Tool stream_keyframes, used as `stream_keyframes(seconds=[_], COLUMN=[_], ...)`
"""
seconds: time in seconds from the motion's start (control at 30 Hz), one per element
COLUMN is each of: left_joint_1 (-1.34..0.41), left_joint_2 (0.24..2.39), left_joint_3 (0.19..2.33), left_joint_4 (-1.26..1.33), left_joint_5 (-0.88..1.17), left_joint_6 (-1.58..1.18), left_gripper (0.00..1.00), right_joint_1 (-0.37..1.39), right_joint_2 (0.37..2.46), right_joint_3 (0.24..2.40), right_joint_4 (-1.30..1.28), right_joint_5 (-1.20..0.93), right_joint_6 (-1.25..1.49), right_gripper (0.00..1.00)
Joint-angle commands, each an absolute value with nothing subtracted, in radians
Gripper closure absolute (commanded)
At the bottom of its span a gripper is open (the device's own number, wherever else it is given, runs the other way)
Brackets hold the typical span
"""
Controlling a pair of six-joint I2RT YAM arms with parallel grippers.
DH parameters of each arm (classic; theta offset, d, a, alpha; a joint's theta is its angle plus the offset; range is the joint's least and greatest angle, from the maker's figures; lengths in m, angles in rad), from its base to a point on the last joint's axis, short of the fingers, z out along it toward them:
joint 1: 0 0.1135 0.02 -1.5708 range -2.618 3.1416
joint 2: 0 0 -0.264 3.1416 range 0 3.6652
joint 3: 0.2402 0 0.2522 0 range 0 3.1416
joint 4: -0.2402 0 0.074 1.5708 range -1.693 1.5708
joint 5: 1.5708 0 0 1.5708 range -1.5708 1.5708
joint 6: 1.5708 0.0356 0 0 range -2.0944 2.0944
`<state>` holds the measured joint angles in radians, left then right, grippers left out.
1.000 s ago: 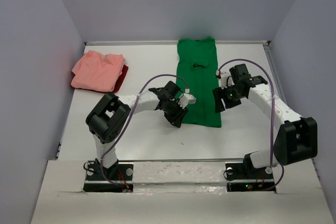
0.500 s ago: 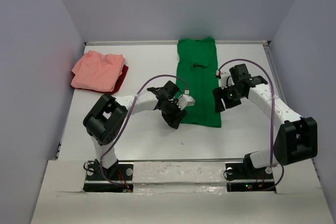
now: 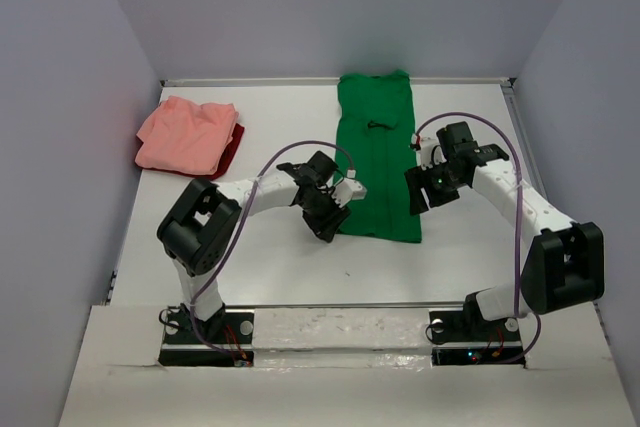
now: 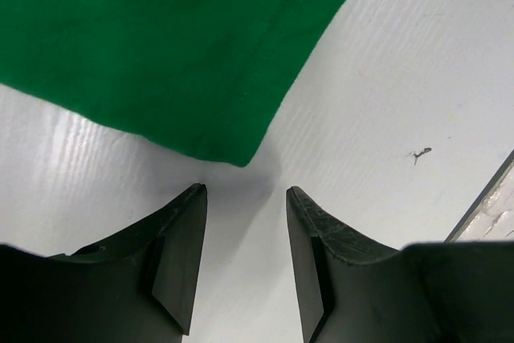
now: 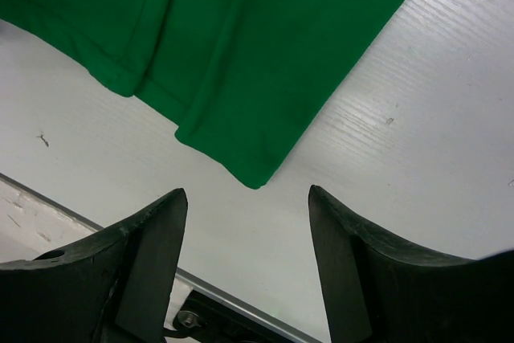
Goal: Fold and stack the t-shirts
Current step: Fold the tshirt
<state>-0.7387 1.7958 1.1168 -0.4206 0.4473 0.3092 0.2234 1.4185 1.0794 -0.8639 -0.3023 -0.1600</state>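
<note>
1 green shirt [image 3: 377, 157], 1 pink shirt [image 3: 185, 134], 1 red cloth [image 3: 232, 153]

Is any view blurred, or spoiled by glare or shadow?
Top external: sharp, evenly lit, soft shadows only. Left wrist: mild glare on the table; the dark fingers lose detail. Right wrist: green t-shirt sharp, fingers equally dark.

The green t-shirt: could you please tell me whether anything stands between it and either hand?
Nothing visible does. Only bare table separates the open left hand from one near corner of the green t-shirt, and the open right hand from the other.
</note>
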Motion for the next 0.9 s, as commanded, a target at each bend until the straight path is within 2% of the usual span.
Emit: stream_keyframes(seconds=[0.0,0.2,0.4,0.87], left_joint_1=[-0.703,-0.678,-0.675,-0.667], left_joint_2=[1.776,1.781,1.810,1.893], left_joint_3=[1.173,1.184,1.218,1.293], left_joint_4=[-0.469,-0.479,-0.508,-0.535], left_joint_5=[0.436,0.459,0.488,0.534], left_joint_6=[0.319,0.321,0.322,0.321], left_gripper=[0.47,0.48,0.41,0.42], right_joint_1=[0.219,0.219,0.219,0.219], right_joint_2=[1.425,1.427,1.422,1.425], right_joint_3=[1.080,1.080,1.080,1.080], right_joint_4=[-0.851,-0.853,-0.851,-0.851], right_joint_5=[-0.301,-0.301,-0.301,-0.308], right_joint_6=[-0.155,-0.155,-0.155,-0.158], right_gripper=[0.32,0.32,0.32,0.33])
